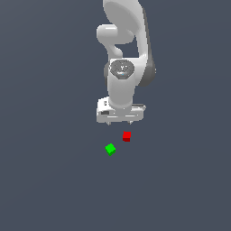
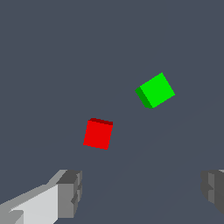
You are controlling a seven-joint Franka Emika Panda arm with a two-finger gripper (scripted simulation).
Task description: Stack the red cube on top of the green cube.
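Observation:
The red cube (image 1: 127,136) lies on the dark grey floor, just below the white gripper (image 1: 120,122) in the exterior view. The green cube (image 1: 110,149) lies on the floor a little nearer and toward the exterior view's left, apart from the red one. The gripper is open and empty, with its jaws spread wide, and hangs above the floor, clear of both cubes. The wrist view shows the red cube (image 2: 98,134), the green cube (image 2: 155,90) beyond it, and the two grey fingertips (image 2: 70,193) far apart with nothing between them.
The floor (image 1: 49,180) is a plain dark grey surface. The white arm (image 1: 124,49) rises behind the cubes.

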